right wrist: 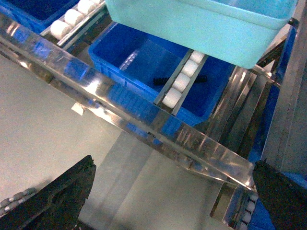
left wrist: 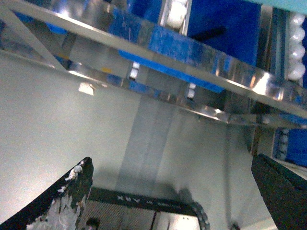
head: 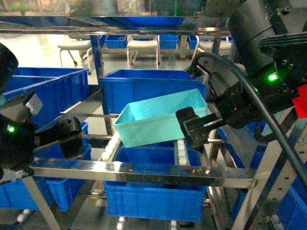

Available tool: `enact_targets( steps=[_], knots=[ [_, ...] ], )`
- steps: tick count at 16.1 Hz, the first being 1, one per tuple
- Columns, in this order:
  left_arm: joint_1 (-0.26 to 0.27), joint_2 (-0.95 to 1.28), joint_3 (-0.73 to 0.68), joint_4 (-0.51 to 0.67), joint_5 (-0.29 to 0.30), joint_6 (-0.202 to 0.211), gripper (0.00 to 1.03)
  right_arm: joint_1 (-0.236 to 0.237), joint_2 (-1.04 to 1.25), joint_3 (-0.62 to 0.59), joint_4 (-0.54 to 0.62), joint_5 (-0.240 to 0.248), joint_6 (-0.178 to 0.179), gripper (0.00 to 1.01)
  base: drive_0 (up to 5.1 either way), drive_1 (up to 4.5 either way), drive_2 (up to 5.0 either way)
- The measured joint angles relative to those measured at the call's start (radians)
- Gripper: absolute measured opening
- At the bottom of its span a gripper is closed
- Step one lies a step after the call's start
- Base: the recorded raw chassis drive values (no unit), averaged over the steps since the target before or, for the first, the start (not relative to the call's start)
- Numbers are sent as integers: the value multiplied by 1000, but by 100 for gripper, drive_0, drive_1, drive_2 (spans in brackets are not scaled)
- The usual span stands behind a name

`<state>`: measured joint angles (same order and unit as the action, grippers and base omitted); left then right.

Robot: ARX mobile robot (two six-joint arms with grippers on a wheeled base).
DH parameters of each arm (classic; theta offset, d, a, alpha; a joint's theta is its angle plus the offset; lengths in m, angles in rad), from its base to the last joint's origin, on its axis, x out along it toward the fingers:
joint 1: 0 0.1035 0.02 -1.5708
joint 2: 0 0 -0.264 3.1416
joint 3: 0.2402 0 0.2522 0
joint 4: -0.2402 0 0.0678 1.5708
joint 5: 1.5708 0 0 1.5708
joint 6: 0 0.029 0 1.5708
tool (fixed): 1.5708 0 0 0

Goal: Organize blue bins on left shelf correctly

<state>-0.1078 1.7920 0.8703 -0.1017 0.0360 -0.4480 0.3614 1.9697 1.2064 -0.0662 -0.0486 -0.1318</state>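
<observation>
The light turquoise blue bin [head: 158, 120] lies tilted on the white roller tracks of the left shelf [head: 144, 172], its right end higher. It fills the top of the right wrist view [right wrist: 201, 24] and shows as a sliver in the left wrist view [left wrist: 288, 4]. My right gripper [head: 207, 103] hangs at the bin's right front corner, open, and the right wrist view [right wrist: 172, 191] shows floor, rail, rollers and a bit of blue bin between its fingers [right wrist: 57, 196]. My left gripper [head: 72, 136] hovers open at the shelf's left side, in front of the rail [left wrist: 192, 52], holding nothing [left wrist: 170, 191].
Dark royal-blue ribbed bins stand behind the turquoise one [head: 144, 86], under it on the lower level [head: 153, 196] [right wrist: 144, 62], and at the left [head: 43, 91]. A perforated steel upright [head: 268, 167] rises at the right. Grey floor [right wrist: 48, 120] lies in front of the rack.
</observation>
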Motion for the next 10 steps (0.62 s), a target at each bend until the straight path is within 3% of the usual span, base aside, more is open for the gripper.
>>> enact_targets(
  steps=[4,7,8,9,10],
  knots=[
    [-5,-56,-59,-32,62,-52,98,26,-75,-89,-48,-46,11,98,0,0,0],
    [-7,-56,-59,-32,65,-59,98,26,-74,-94,-12,-37,17,98,0,0,0],
    [-20,-4,-185,433,-39,31,88,35,-78,-257,474,188,66,84,0,0,0],
    [-12,23,-383,813,-132,191,73,21,-131,-441,769,322,90,71,0,0,0],
    [3,8,-521,1032,-133,298,63,-37,-193,-587,1003,357,103,59,0,0,0]
  ],
)
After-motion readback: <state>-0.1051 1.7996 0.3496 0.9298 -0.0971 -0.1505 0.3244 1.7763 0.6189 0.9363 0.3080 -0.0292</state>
